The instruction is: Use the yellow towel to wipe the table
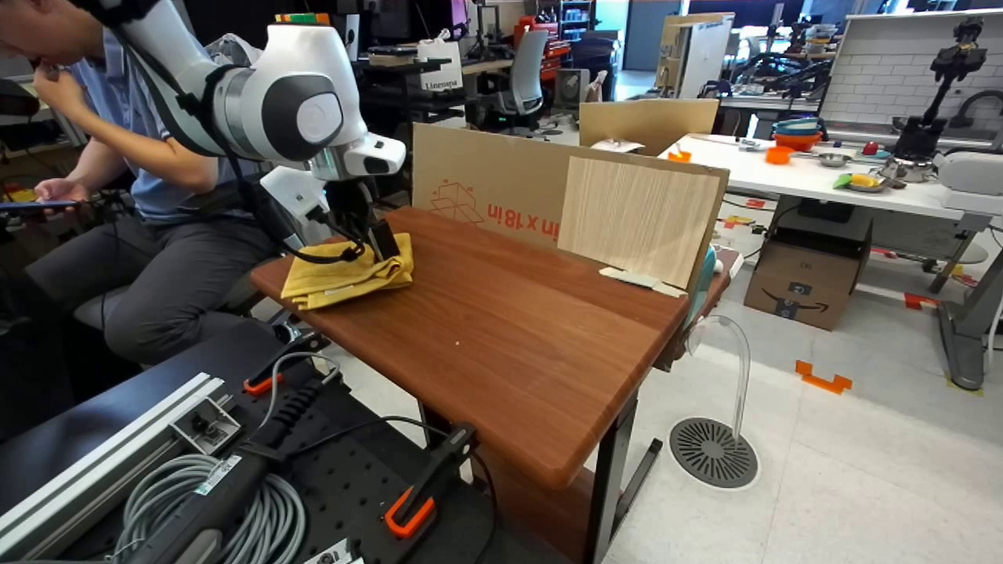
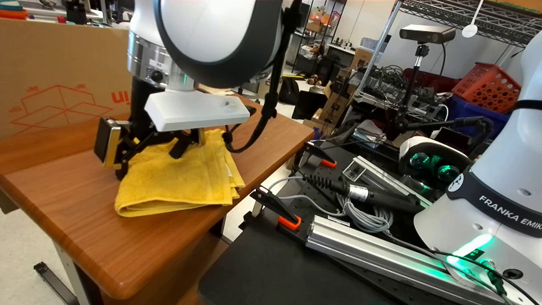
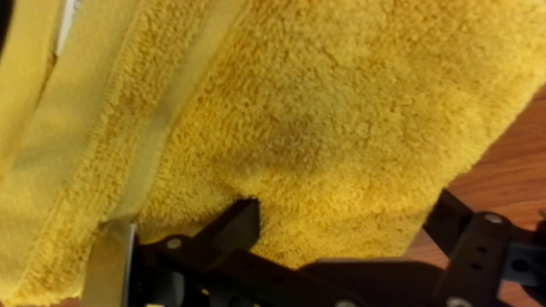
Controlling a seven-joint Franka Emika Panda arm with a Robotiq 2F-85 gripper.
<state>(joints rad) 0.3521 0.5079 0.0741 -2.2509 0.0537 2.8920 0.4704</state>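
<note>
Yellow towel [image 2: 173,182] folded on the brown surface [image 2: 93,212], with one side under a tool [image 2: 155,151] spread wide, gripping nothing. Partly hidden behind the tool in both exterior views; cut off in the wrist view.

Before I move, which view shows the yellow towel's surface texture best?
Wrist view: the yellow towel fills most of the frame, fuzzy pile and a smooth band visible, though its outline is cropped. Both exterior views show it smaller, folded on the table, pile less distinct, partly hidden by the gripper.
</note>
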